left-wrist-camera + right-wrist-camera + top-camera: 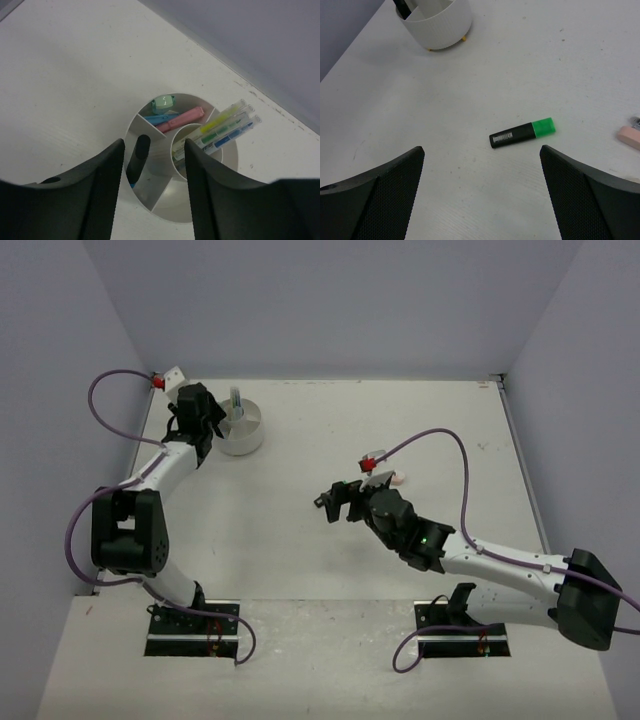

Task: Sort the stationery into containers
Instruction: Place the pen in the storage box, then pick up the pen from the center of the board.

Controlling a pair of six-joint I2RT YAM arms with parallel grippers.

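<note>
Hovering with jaws spread above the green highlighter (522, 133), the right gripper (481, 148) might knock it rolling if it drops off-centre; the left gripper (154, 141) hangs parted over the tub (172, 202).

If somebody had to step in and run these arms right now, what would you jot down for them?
Left gripper: open above the white tub, nothing held.
Right gripper: open, empty, aimed at the green highlighter lying on the table.
Done: thin pens, a pink highlighter and a black-capped one sit in the tub's compartments.
To do: the green highlighter, plus a pink item at the view's edge.
</note>
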